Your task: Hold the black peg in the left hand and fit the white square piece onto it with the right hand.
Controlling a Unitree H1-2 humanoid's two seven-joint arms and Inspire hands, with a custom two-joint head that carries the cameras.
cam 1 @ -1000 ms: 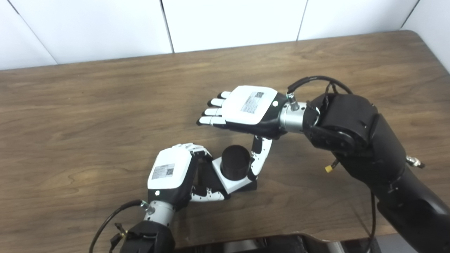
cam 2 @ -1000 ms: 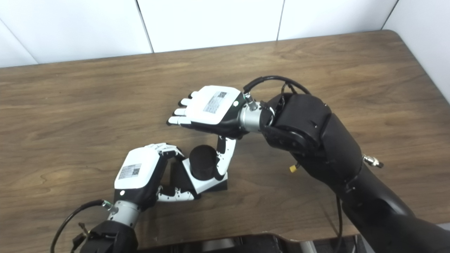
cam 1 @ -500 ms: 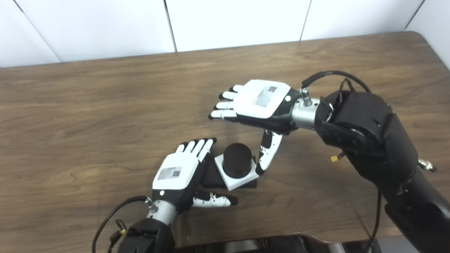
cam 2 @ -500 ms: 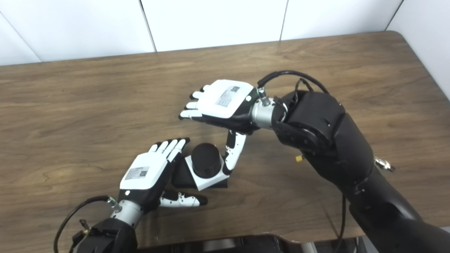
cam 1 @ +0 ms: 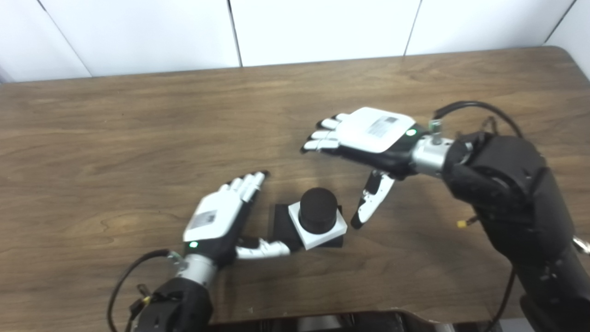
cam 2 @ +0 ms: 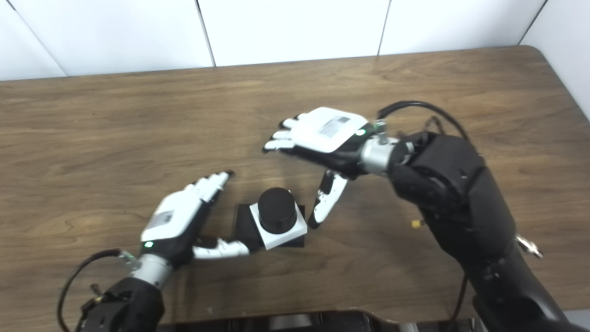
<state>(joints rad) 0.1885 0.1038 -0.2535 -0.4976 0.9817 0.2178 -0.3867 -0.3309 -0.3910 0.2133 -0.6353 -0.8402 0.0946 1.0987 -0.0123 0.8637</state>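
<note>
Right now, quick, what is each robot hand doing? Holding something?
Left hand: open, holding nothing.
Right hand: open, holding nothing.

The white square piece (cam 1: 318,228) hides the black peg (cam 1: 318,215) below its collar; the right arm (cam 1: 530,221) runs off the bottom-right corner.

Looks like a robot lab / test bench, not a home. Plain brown wood-grain table (cam 1: 138,124) w/ rounded corner, pushed against bare white wall panels (cam 1: 322,27) w/ dark seams. No decor or household stuff in view. Black humanoid arm (cam 2: 461,198) w/ exposed cable (cam 2: 415,108) over the tabletop.
</note>
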